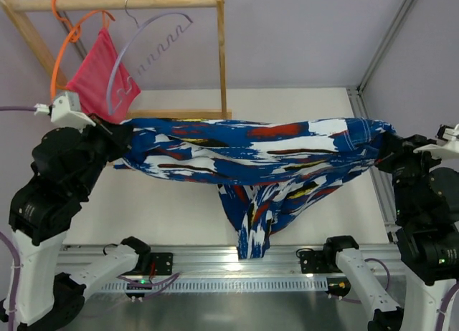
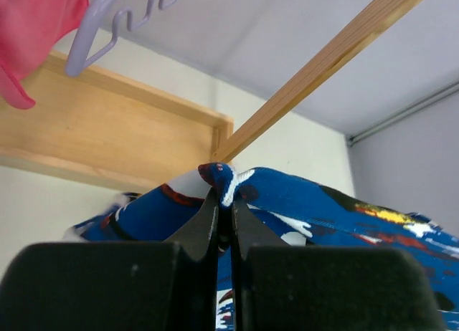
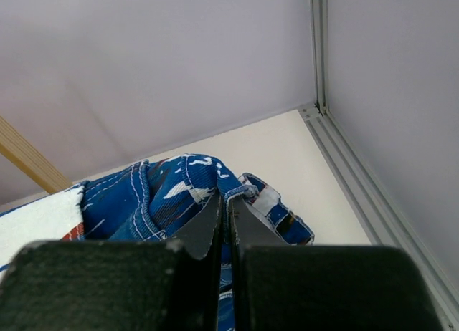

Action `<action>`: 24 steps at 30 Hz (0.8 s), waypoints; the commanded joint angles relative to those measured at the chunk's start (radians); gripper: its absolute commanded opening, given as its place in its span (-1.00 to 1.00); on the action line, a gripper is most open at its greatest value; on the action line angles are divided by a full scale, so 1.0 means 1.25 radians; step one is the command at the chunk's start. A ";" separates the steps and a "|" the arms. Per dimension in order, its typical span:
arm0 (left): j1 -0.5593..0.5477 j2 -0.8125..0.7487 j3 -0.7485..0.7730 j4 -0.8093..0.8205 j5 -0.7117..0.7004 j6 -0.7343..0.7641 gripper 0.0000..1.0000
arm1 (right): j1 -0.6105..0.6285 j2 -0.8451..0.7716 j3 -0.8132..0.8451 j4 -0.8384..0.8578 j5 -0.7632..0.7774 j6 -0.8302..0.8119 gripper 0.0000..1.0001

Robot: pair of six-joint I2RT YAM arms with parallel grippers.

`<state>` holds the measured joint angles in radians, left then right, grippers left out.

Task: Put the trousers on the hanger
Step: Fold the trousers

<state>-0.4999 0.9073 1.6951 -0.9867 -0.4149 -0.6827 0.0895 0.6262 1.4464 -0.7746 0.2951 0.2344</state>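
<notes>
The trousers (image 1: 251,148), in a blue, white, red and black print, hang stretched across the table between both arms, with a fold drooping to the front rail. My left gripper (image 1: 123,146) is shut on the trousers (image 2: 287,195) at their left end, cloth pinched between its fingers (image 2: 204,223). At the right end my right gripper (image 1: 384,146) is shut on the trousers' (image 3: 158,195) stitched edge. The pale lavender hanger (image 1: 147,48) hangs by its metal hook from the wooden rack, behind and above my left gripper (image 2: 224,209). Its ridged arm (image 2: 107,26) shows at the top of the left wrist view.
The wooden rack (image 1: 222,59) stands at the back left, its base board (image 2: 107,130) just behind the left end of the trousers. An orange hanger (image 1: 68,41) holds a pink-red cloth (image 1: 100,77) beside the lavender one. A metal frame post (image 3: 319,48) borders the right side.
</notes>
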 commanded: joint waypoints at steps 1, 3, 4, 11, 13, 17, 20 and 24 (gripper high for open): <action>0.001 0.093 -0.054 -0.110 0.047 0.055 -0.99 | -0.003 0.035 -0.027 0.033 0.017 -0.012 -0.93; 0.002 0.110 -0.138 -0.071 0.105 0.044 -0.99 | -0.003 0.044 -0.061 0.032 0.042 -0.010 -0.93; 0.002 0.111 -0.176 -0.011 0.126 0.037 -1.00 | -0.002 0.046 -0.072 0.022 0.057 -0.007 -0.92; -0.020 0.118 -0.519 0.298 0.380 -0.083 -0.99 | -0.003 0.078 -0.148 -0.005 0.217 -0.003 -0.93; -0.032 0.133 -0.589 0.345 0.448 -0.098 -0.59 | -0.003 0.089 -0.151 -0.003 0.239 -0.002 -0.92; -0.031 0.128 -0.604 0.322 0.340 -0.102 0.17 | -0.002 0.113 -0.161 -0.007 0.238 0.006 -0.92; -0.004 0.103 -0.599 0.263 0.189 -0.112 0.40 | -0.003 0.109 -0.175 -0.003 0.241 0.004 -0.92; 0.087 0.072 -0.628 0.240 0.132 -0.134 0.27 | -0.003 0.097 -0.183 0.002 0.256 0.005 -0.93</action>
<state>-0.4606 1.0386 0.9195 -0.6865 -0.1196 -0.8188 0.0895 0.7700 1.2083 -0.8539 0.5579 0.2379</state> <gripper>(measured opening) 0.646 0.045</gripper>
